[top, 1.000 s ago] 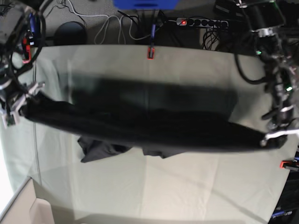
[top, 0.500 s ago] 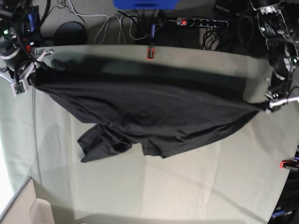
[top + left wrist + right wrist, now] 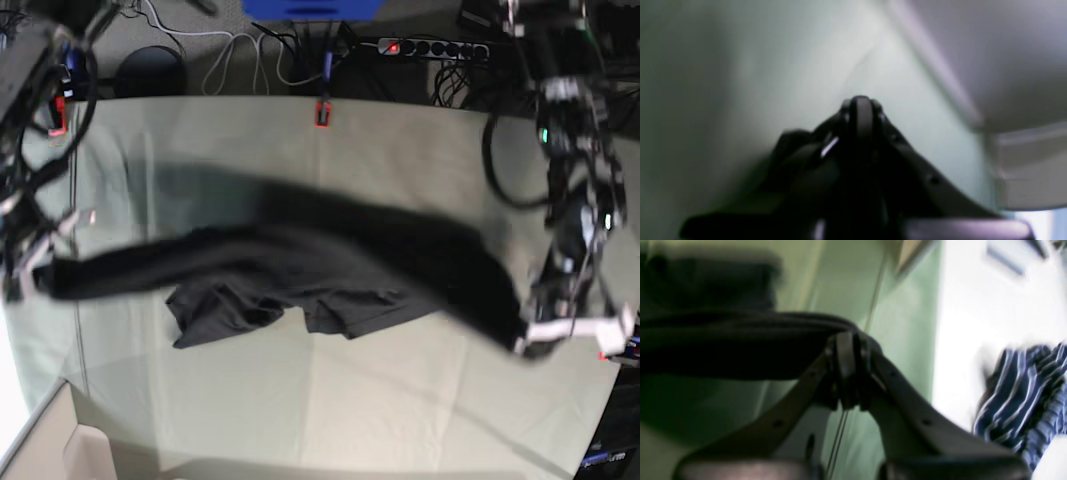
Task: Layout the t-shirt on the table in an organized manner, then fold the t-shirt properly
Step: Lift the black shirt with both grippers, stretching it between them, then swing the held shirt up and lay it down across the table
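Note:
The dark t-shirt (image 3: 300,265) hangs stretched and motion-blurred between both grippers above the pale green table (image 3: 400,400); its lower part lies bunched on the cloth (image 3: 230,310). At the base view's right, my left gripper (image 3: 532,342) is shut on one end of the held edge. My right gripper (image 3: 42,272) at that view's left is shut on the other end. The right wrist view shows the t-shirt (image 3: 740,340) running as a dark band into the closed right gripper (image 3: 847,340). In the left wrist view the left gripper (image 3: 861,108) is closed, with dark fabric (image 3: 780,166) bunched beside it.
Red-orange clamps sit at the table's far edge (image 3: 322,113) and right edge (image 3: 615,352). A power strip (image 3: 430,48) and cables lie behind the table. A cardboard box (image 3: 60,450) is at the front left. A blue striped cloth (image 3: 1023,396) lies off the table.
Both grippers swung from the table's far side back toward the front, carrying the held shirt edge forward over the bunched part; the shirt now sags between them.

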Motion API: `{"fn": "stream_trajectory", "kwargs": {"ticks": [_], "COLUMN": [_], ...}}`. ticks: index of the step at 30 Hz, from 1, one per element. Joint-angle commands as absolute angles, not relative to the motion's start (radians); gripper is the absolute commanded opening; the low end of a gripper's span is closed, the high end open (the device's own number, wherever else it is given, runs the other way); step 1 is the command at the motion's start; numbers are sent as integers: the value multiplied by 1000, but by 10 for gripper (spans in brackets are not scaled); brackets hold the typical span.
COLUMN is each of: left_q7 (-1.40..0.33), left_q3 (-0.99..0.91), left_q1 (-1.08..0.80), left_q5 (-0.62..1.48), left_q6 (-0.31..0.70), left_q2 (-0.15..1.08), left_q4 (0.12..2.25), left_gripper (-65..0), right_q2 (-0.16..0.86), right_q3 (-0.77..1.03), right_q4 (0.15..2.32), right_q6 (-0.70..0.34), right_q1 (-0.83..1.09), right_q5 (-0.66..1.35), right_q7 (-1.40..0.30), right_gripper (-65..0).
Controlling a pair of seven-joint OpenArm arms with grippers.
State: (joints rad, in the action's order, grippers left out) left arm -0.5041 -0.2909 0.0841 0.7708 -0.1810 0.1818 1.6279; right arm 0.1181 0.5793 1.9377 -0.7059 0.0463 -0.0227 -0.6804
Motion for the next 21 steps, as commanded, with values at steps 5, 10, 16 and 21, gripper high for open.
{"fn": "stream_trajectory", "kwargs": {"ticks": [5, 10, 16, 21], "left_q7": [-539, -539, -539, -538], "left_q3": [-240, -188, -71, 18], "left_q1": [317, 558, 829, 980], "left_q5": [773, 773, 773, 773], "left_q6": [-174, -174, -174, -174], "left_q2": [183, 182, 220, 243], "left_q4": [1531, 1425, 1305, 1248], "left_gripper": [-648, -648, -648, -648], "right_q2": [134, 168, 236, 269], "right_q3": [581, 559, 484, 409], "right_q4": [1923, 1770, 1583, 1486], "right_q6": [-698, -698, -698, -698], "right_q1": [-223, -460, -674, -843], "right_q5": [-7, -7, -7, -5], "right_q7": [-766, -846, -854, -846], "right_gripper": [-650, -650, -650, -650]}}
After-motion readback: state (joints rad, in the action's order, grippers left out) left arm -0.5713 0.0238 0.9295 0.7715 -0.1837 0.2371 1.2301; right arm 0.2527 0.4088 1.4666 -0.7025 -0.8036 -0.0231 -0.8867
